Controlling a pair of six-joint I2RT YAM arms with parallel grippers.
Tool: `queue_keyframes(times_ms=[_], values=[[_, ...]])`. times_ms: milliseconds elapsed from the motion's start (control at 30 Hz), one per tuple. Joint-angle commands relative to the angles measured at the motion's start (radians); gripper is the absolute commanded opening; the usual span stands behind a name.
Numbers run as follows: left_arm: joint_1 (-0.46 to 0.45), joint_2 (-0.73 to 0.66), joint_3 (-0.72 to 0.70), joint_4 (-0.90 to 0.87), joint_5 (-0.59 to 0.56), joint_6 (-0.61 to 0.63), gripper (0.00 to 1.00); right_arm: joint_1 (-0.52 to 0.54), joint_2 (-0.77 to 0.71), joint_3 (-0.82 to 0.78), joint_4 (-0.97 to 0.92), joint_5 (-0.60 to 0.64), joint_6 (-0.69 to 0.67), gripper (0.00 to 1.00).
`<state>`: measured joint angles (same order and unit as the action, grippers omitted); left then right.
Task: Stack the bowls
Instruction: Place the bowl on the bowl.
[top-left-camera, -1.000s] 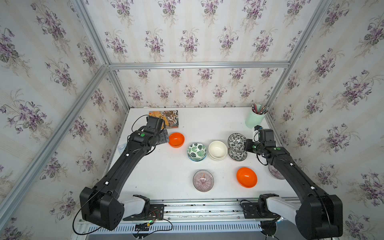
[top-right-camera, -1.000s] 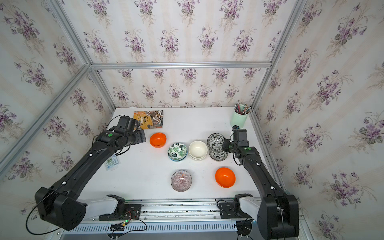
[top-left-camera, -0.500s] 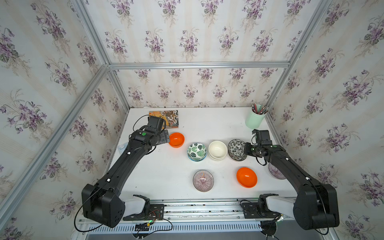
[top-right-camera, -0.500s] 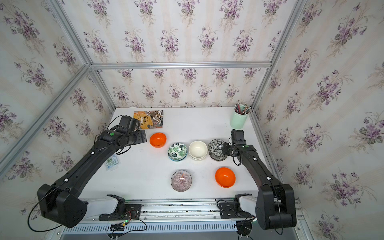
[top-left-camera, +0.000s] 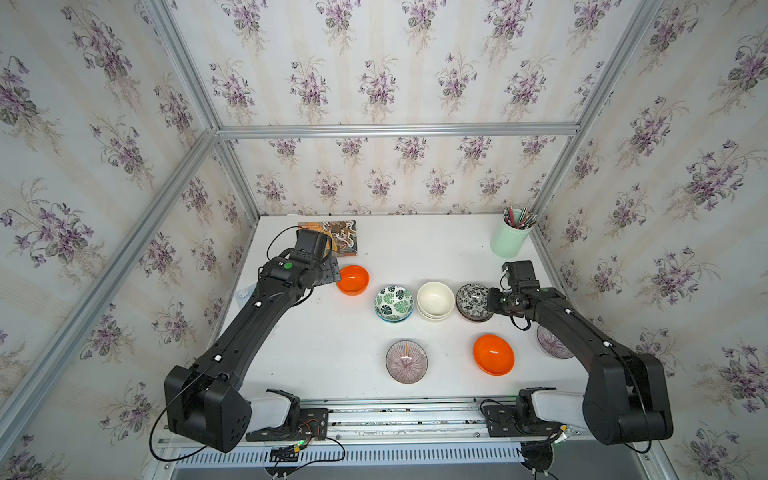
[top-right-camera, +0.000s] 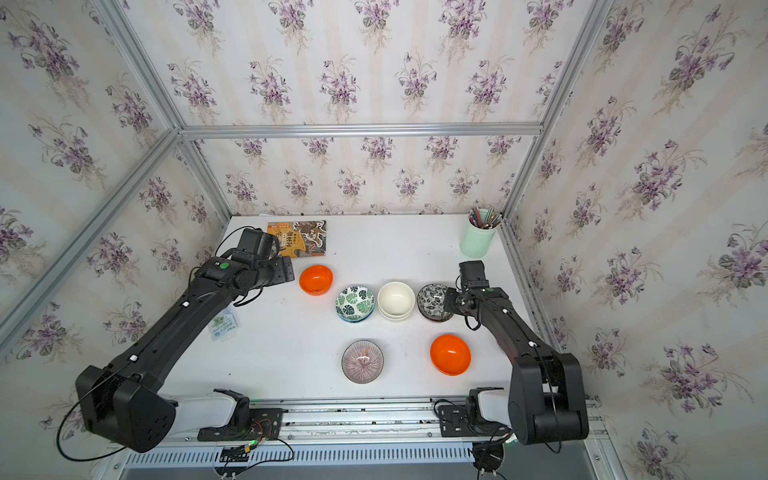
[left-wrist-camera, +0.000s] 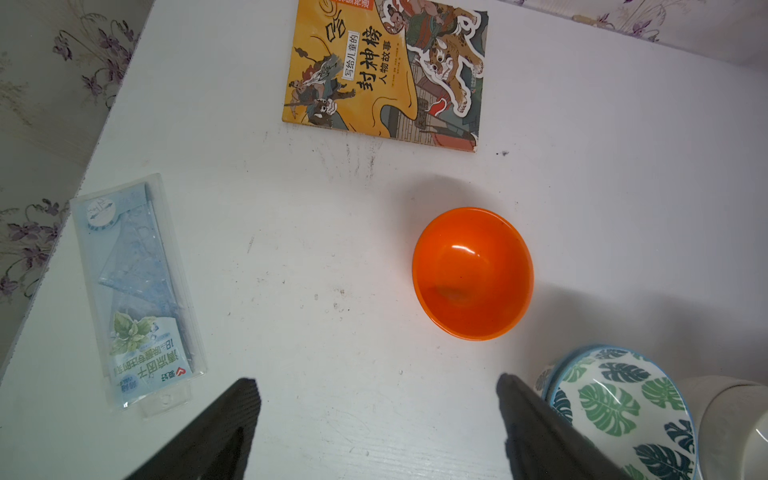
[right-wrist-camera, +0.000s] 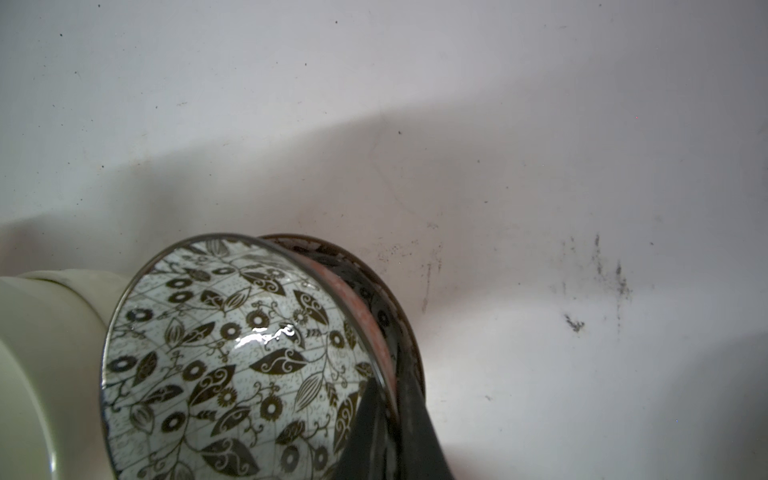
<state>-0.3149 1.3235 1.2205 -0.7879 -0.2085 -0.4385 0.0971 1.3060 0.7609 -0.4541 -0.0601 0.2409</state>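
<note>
Presently right hand (right-wrist-camera: 388, 401) pinches the rim of the floral bowl (right-wrist-camera: 232, 353); left hand (left-wrist-camera: 376, 384) gapes wide, empty.

Premises: a laboratory robot cell dressed as a domestic room. Aluminium frame struts (top-left-camera: 395, 131) carry floral wallpaper panels (top-left-camera: 374, 62) around a white worktop (top-left-camera: 415, 249). The left arm (top-left-camera: 249, 332) and right arm (top-left-camera: 582, 330) are bolted to a slotted rail (top-left-camera: 395, 415) with exposed wiring (top-left-camera: 303, 432). A picture book (top-right-camera: 297, 239) and pencil cup (top-right-camera: 478, 241) are household items.

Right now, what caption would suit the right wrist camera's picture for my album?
Right gripper pinches the rim of a black-and-white floral bowl resting in its twin, beside the cream bowls.
</note>
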Motion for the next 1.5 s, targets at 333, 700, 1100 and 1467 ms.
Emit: queue_keyframes(times_ms=[333,700,1100,1467], values=[[0.000,-0.001,0.007,-0.002,0.015,0.010,0.93,0.001,0.010,0.008,0.010,0.026,0.012,0.26],[0.000,0.016,0.037,-0.002,0.057,0.029,0.92,0.001,-0.039,0.003,0.014,0.072,0.043,0.23],[0.000,0.019,0.039,-0.003,0.058,0.027,0.92,0.001,0.005,-0.009,0.041,0.046,0.037,0.10],[0.000,0.020,0.039,-0.007,0.058,0.029,0.92,0.001,-0.015,0.004,0.007,0.034,0.030,0.07]])
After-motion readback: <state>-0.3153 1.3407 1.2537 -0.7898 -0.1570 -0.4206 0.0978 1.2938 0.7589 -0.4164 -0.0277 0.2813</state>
